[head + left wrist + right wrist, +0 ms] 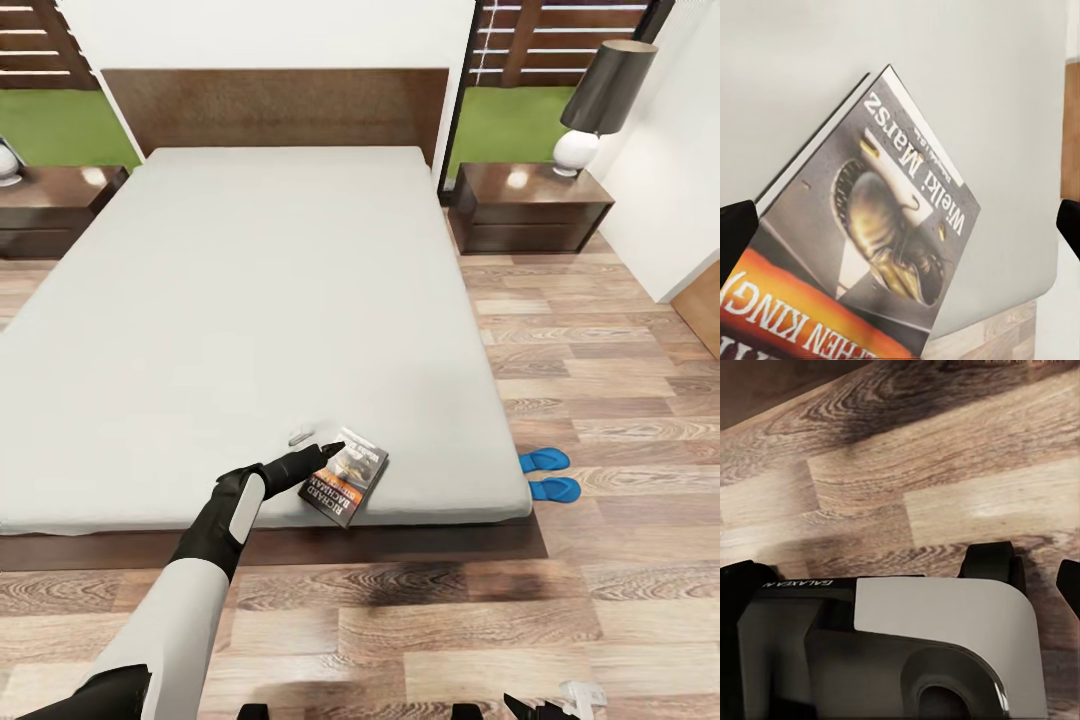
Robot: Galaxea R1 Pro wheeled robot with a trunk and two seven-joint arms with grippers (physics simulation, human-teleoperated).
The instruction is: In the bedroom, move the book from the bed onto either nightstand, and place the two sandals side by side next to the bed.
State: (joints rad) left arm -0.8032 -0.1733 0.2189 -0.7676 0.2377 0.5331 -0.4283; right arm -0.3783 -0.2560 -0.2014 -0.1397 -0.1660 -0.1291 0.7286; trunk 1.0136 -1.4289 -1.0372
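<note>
While my left gripper [322, 456] reaches out, its black fingers spread wide on each side of the small dark book with an orange band [345, 475], holding nothing. That book lies flat near the bottom edge of the big pale grey bed [250, 290]. Two bright blue sandals [548, 474] sit together on the wooden floor [620, 400], just beside the bed.

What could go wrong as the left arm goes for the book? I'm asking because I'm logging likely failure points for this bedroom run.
1. The book lies flat by the bed's foot edge; a nudge from the left gripper might push it to the floor.
2. A thin paperback lying flat on the mattress gives the fingers little to grip, so they may slip.
3. The sandals lie close beside the bed; the base could bump them while carrying the book to the nightstand.
</note>
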